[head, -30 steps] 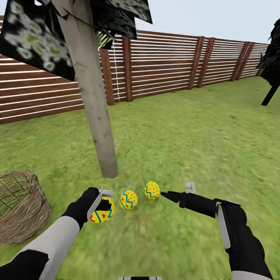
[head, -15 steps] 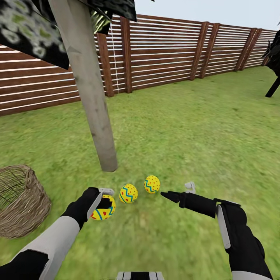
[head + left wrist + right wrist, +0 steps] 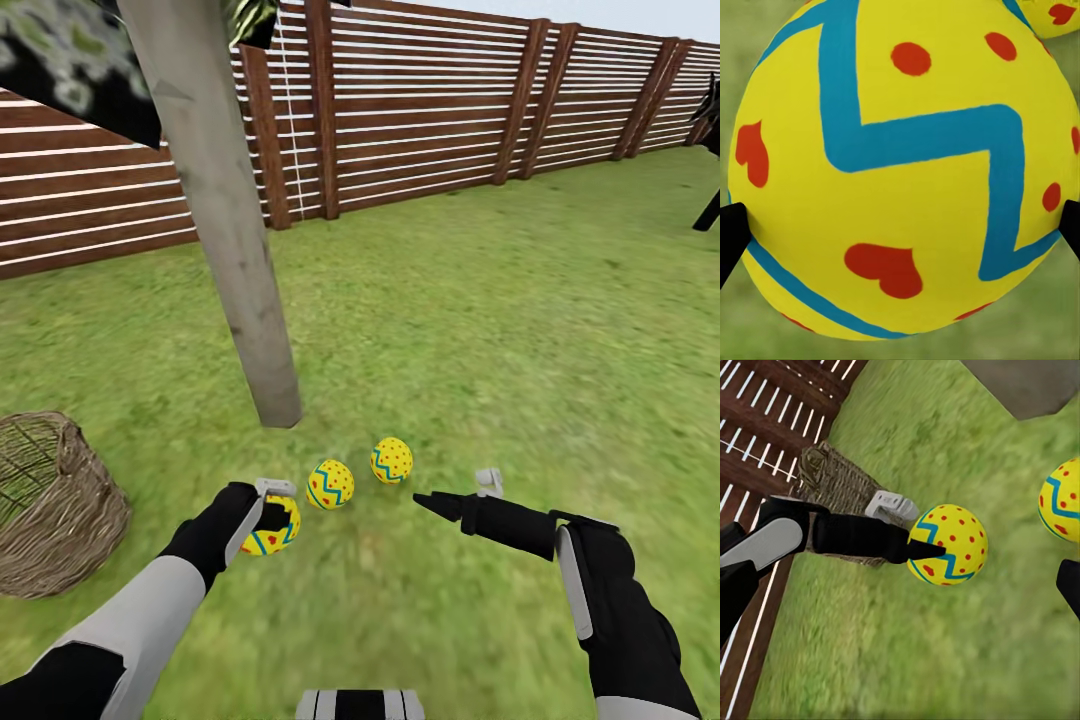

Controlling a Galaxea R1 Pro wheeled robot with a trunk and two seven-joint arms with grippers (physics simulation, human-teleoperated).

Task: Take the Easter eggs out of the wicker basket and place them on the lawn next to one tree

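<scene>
My left gripper (image 3: pixel 268 512) is shut on one yellow Easter egg (image 3: pixel 272 530), held low over the lawn (image 3: pixel 480 330); up close, the egg (image 3: pixel 900 165) sits between the two black fingertips (image 3: pixel 730 229). Two more eggs lie on the grass just past it, one (image 3: pixel 330 484) in the middle and one (image 3: pixel 391 460) further right, both close to the foot of the pale tree trunk (image 3: pixel 235 270). The right gripper (image 3: pixel 455 490) hovers open and empty to the right of them. The wicker basket (image 3: pixel 55 515) stands at the left; no egg shows inside it. The right wrist view shows the held egg (image 3: pixel 947 545).
A brown slatted fence (image 3: pixel 430 100) bounds the garden behind the tree. A black tree (image 3: pixel 710 190) stands at the far right. Open grass stretches ahead and to the right. The robot's base edge (image 3: pixel 358 704) shows at the bottom.
The whole picture has slid upward, so the camera has moved. The left gripper still grips its egg, which now sits slightly lower relative to the two eggs on the grass.
</scene>
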